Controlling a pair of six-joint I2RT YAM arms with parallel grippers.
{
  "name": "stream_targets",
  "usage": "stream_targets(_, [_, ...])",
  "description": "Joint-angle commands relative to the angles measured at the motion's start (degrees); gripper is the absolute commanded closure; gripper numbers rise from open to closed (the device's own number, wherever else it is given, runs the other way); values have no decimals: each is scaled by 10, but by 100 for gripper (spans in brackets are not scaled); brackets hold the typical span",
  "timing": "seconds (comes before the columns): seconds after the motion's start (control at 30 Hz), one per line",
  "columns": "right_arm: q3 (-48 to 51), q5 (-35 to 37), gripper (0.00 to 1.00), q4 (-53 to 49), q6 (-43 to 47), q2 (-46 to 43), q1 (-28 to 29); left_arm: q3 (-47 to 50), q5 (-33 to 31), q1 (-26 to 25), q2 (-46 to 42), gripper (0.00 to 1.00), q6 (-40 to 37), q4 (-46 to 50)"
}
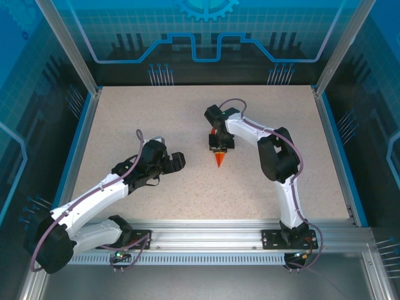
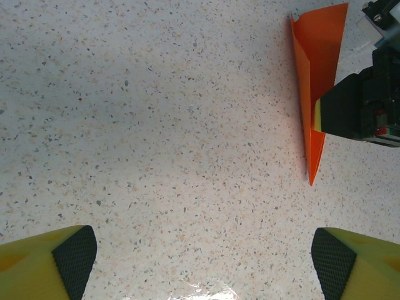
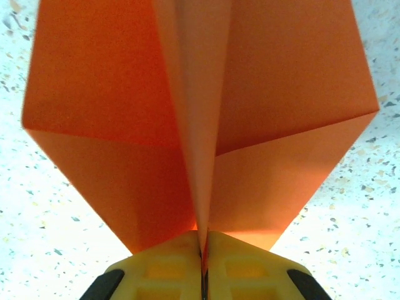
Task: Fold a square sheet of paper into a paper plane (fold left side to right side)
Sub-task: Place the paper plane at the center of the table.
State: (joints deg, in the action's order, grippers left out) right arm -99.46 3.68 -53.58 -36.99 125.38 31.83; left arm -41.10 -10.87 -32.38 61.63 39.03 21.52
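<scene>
Right arm (image 1: 275,156) bent over bench (image 1: 156,119), right tool (image 3: 203,250) pinching ridge of pointed orange paper plane (image 3: 200,94); left arm (image 1: 94,200) low, left tool (image 2: 203,256) gaping

The paper plane (image 3: 125,94) is matt, creased paper; the table (image 2: 156,125) smooth, speckled.

Speckled beige table (image 1: 156,119) beneath the paper plane (image 1: 219,160).
</scene>
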Motion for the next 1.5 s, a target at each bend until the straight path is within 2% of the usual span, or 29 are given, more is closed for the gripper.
stream_targets(0.0, [-16,0,91,-25,9,15,0,-1,5,4,-8,7,0,13])
stream_targets(0.4, [-8,-4,86,-25,14,6,4,-5,4,4,-10,7,-1,19])
stream_targets(0.73, [-1,3,77,-38,19,-34,11,-11,2,4,-26,6,4,32])
stream_targets(0.97, [16,24,67,-67,27,-90,19,-18,-2,4,-41,6,7,44])
stream_targets(1.1, [63,53,61,-63,33,-168,22,-26,-12,4,-46,3,8,50])
stream_targets(1.17, [99,79,58,-47,44,-228,22,-33,-24,8,-48,1,6,52])
stream_targets(1.27, [164,132,46,-18,63,-337,18,-45,-57,23,-56,1,-4,56])
stream_targets(1.33, [220,165,36,14,80,-413,8,-43,-88,36,-66,1,-22,37])
stream_targets(1.47, [349,204,9,106,122,-551,-45,-33,-154,69,-82,1,-76,-28])
